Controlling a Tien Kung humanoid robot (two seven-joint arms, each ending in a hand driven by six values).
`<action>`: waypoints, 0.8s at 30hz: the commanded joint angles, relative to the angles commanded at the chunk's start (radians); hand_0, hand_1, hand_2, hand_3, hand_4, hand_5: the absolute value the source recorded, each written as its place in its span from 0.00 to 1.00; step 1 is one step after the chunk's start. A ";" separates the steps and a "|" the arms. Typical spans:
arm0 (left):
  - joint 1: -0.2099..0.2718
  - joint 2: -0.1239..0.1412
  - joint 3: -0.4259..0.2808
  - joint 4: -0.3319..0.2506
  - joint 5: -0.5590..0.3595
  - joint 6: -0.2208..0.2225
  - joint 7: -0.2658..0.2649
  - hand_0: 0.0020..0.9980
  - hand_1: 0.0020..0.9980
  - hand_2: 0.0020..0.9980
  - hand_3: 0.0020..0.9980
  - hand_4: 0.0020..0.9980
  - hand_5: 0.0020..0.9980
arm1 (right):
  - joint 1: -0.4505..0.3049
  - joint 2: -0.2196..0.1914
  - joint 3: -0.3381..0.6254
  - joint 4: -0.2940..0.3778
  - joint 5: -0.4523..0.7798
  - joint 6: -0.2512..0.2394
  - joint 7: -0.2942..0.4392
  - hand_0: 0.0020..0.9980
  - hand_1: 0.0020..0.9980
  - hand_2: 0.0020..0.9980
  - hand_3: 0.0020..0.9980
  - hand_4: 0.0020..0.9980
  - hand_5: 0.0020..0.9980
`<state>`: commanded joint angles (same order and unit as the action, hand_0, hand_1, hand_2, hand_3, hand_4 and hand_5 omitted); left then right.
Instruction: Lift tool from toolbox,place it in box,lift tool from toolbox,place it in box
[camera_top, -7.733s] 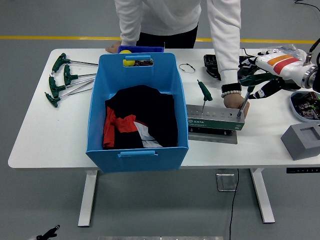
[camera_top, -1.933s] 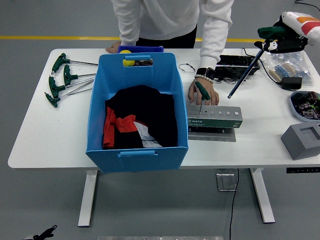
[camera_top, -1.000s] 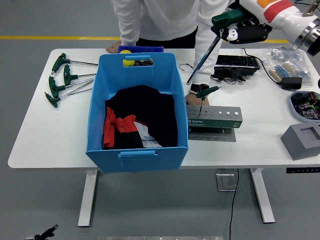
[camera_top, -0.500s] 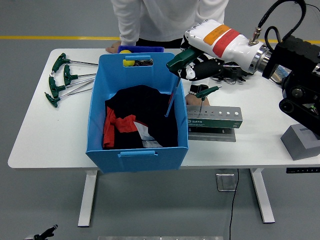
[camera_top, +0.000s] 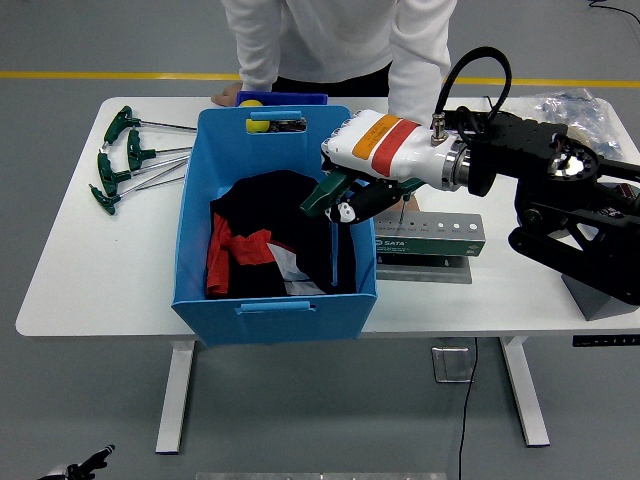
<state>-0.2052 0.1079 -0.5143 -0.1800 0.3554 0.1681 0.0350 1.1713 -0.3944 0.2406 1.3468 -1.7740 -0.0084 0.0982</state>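
At the frame's centre the right hand is curled tight around the green handle of a tool, whose shaft hangs down inside the blue box, over the dark cloth near the box's right wall. Just right of the box, the grey toolbox sits on the white worktop. Four more green-handled wrenches lie at the upper left. A person in white stands at the top edge.

Bright, even light; perhaps slightly soft.
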 joint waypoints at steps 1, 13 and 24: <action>0.000 0.000 -0.001 0.000 0.000 0.001 0.000 0.89 0.91 0.89 0.65 0.77 0.57 | 0.006 0.007 -0.012 -0.008 0.003 0.000 -0.001 0.11 0.01 0.09 0.08 0.70 0.54; 0.001 0.007 -0.015 0.000 0.025 0.002 0.001 0.89 0.91 0.88 0.65 0.76 0.57 | 0.033 0.095 -0.081 -0.142 0.052 -0.001 -0.008 0.13 0.10 0.20 0.35 0.77 0.55; -0.004 0.010 -0.031 0.000 0.047 0.008 0.003 0.89 0.91 0.88 0.65 0.76 0.57 | 0.052 0.148 -0.079 -0.201 0.063 -0.003 0.002 0.36 0.44 0.52 0.53 0.80 0.57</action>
<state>-0.2090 0.1175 -0.5453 -0.1800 0.4027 0.1759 0.0378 1.2230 -0.2464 0.1620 1.1457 -1.7114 -0.0118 0.0998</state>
